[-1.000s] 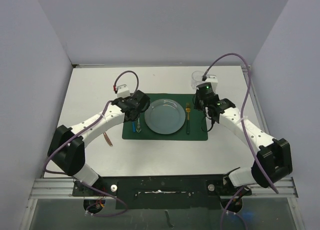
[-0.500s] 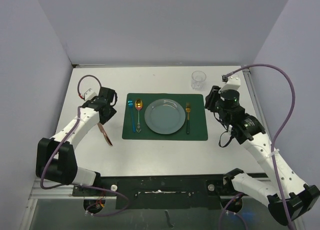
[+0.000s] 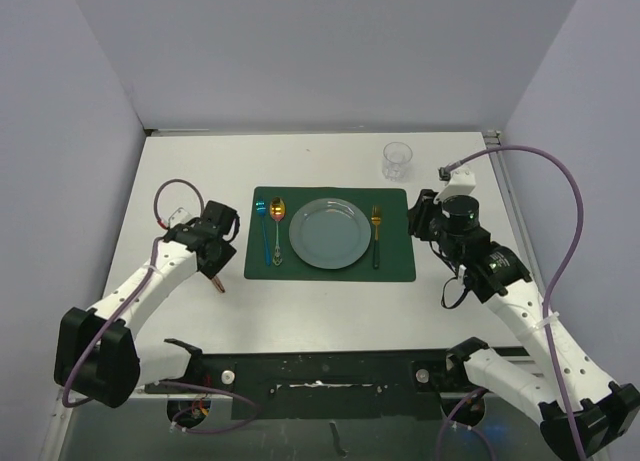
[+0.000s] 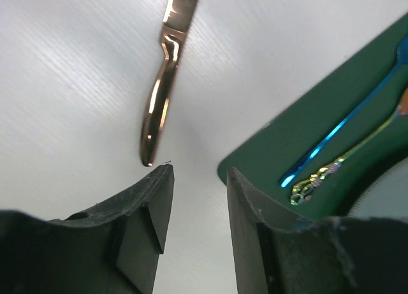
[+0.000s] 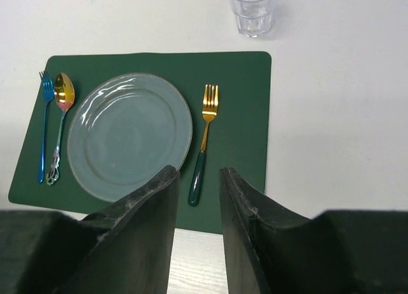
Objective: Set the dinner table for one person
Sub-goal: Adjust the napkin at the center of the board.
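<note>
The white dinner table (image 3: pixel 330 306) carries a dark green placemat (image 3: pixel 395 266). On the mat lie a grey-blue plate (image 3: pixel 328 232), a blue fork (image 3: pixel 264 236), a gold spoon (image 3: pixel 277 213) and a gold fork with a green handle (image 3: pixel 376 237). A copper knife (image 4: pixel 162 83) lies on the bare table left of the mat, its near end just ahead of my left gripper (image 4: pixel 199 173). That gripper (image 3: pixel 218 253) is open and holds nothing. My right gripper (image 5: pixel 197 173) hovers open and empty off the mat's right edge (image 3: pixel 420 221), facing the plate (image 5: pixel 129 136).
A clear glass (image 3: pixel 397 159) stands on the table beyond the mat's far right corner; the right wrist view has it at the top (image 5: pixel 253 10). White walls close the table on the left, back and right. A metal rail (image 3: pixel 505 196) runs along the right edge.
Both arms have pulled back from the mat. The left gripper went left and nearer, ending over the copper knife. The right gripper rose and moved slightly right.
</note>
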Controlling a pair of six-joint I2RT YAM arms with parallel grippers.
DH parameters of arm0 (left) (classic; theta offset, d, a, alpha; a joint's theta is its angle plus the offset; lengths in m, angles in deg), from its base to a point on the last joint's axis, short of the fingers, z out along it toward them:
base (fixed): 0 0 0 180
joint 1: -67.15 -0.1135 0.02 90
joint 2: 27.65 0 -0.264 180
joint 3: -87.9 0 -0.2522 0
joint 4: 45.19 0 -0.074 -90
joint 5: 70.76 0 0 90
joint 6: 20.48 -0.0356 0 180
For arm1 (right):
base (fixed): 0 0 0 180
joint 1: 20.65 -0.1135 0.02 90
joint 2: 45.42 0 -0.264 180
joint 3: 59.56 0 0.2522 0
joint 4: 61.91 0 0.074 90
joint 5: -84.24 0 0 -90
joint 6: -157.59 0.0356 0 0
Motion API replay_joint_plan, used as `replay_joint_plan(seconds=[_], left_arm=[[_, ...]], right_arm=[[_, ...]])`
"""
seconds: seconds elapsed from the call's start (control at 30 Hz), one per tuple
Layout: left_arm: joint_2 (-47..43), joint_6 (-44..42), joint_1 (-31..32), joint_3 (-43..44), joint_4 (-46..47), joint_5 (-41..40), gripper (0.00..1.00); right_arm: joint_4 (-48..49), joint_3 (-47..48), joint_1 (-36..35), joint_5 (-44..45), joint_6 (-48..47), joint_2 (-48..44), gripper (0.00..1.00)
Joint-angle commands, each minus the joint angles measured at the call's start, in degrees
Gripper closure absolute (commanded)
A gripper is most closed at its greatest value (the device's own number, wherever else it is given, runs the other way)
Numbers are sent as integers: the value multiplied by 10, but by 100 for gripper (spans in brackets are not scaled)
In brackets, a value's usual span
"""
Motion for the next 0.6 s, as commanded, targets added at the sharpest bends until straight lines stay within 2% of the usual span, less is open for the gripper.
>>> replay_joint_plan(seconds=[0.0, 0.13, 0.3, 0.37, 0.57], left_arm=[[-7, 2, 11, 35, -104, -96, 63], [32, -9, 27, 53, -175, -142, 62], [94, -3, 35, 53, -209, -168, 62], [110, 5, 39, 50, -195, -170, 62], [124, 29, 43, 17, -98, -111, 62]], right_arm=[[28, -4, 4, -17, -8, -22, 67], [22, -6, 3, -22, -11, -31, 67], [12, -10, 4, -30, -12, -56, 67], [4, -9, 3, -36, -12, -69, 67], [-29, 2, 3, -50, -19, -104, 67]])
